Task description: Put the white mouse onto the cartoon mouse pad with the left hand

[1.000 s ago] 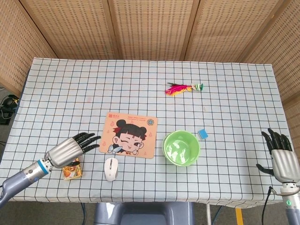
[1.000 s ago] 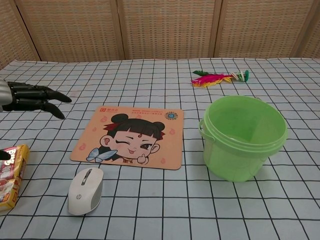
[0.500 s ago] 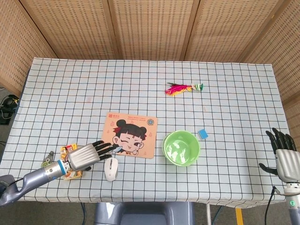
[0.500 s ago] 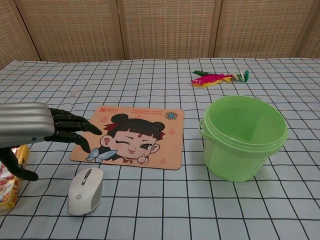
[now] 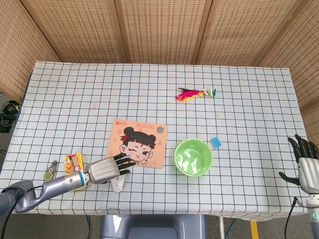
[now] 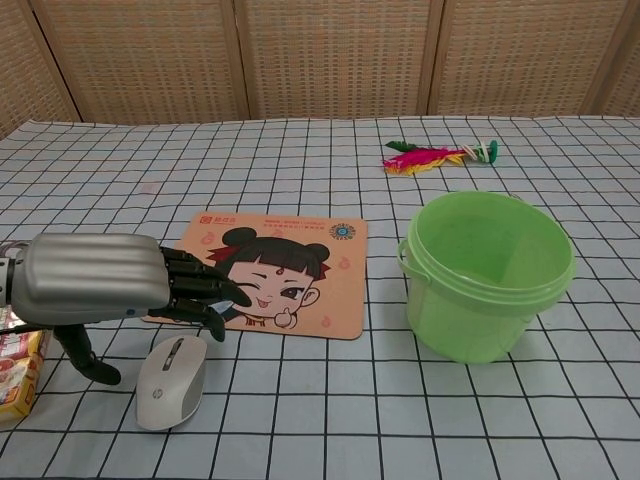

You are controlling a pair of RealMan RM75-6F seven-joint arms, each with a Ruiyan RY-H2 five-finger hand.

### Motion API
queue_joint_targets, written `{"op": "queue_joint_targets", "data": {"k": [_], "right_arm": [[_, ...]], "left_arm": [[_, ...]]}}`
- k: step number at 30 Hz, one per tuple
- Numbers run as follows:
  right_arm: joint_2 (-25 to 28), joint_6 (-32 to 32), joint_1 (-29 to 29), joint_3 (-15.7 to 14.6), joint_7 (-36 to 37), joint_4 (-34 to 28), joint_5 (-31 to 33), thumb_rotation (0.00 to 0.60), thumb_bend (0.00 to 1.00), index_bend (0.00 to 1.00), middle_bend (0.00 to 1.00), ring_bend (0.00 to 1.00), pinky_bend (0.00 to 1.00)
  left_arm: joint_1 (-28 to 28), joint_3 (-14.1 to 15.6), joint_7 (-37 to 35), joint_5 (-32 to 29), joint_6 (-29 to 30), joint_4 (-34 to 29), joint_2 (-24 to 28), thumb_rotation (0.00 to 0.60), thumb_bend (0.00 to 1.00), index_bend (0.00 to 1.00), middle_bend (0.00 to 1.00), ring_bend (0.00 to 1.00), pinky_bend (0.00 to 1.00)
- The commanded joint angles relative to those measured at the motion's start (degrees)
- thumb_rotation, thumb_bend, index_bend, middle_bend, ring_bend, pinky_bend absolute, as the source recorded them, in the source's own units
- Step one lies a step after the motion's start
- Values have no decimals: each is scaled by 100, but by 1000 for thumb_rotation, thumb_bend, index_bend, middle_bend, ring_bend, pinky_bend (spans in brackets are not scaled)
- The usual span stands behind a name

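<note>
Left hand: moved rightward since the earlier frame, now above the white mouse, fingers spread, holding nothing. Mouse unmoved, beside the cartoon mouse pad.

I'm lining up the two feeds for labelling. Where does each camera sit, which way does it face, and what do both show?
Head view: high above the near table edge, looking steeply down on the whole checked table; shows the left hand over the white mouse and the right hand at the far right.
Chest view: low at the near edge, looking obliquely down across the table toward the wicker wall; only the left hand shows.
Shared: left hand, white mouse, cartoon mouse pad, green bucket.
</note>
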Motion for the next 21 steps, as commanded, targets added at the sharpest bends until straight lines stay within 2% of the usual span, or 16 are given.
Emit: {"op": "queue_joint_targets", "data": {"k": [1,10,12,13,16,18,21], "right_arm": [[-1,25,-6,9,32,12,-11,600,99,82,0,0,0],[7,54,-21,13,69,22,-31,600,99,87,0,0,0],[6,67,-23,15,75,22,-41,600,99,87,0,0,0],[4,75,-25,16,79,23,-46,600,99,87,0,0,0],[-7,120,-31,17,87,31,-84,600,99,89,0,0,0],[-15,146,-36,16,94,36,-104,600,99,91,0,0,0],[-22,178,-47,13,101,42,-126,600,99,92,0,0,0]], "left_arm": [[-85,69,72,-31,-88,-27,-67,600,68,238,38,71,175],[-184,201,132,-165,-187,62,-198,600,76,261,47,74,180],[-201,240,144,-175,-204,70,-199,600,106,279,62,86,188],[-211,262,156,-175,-207,73,-199,600,129,289,70,93,195],[-199,315,131,-202,-147,85,-232,600,281,365,132,151,246],[-178,333,122,-208,-74,123,-273,600,398,448,202,214,292],[-122,357,125,-141,203,283,-400,600,472,568,306,303,357]]}}
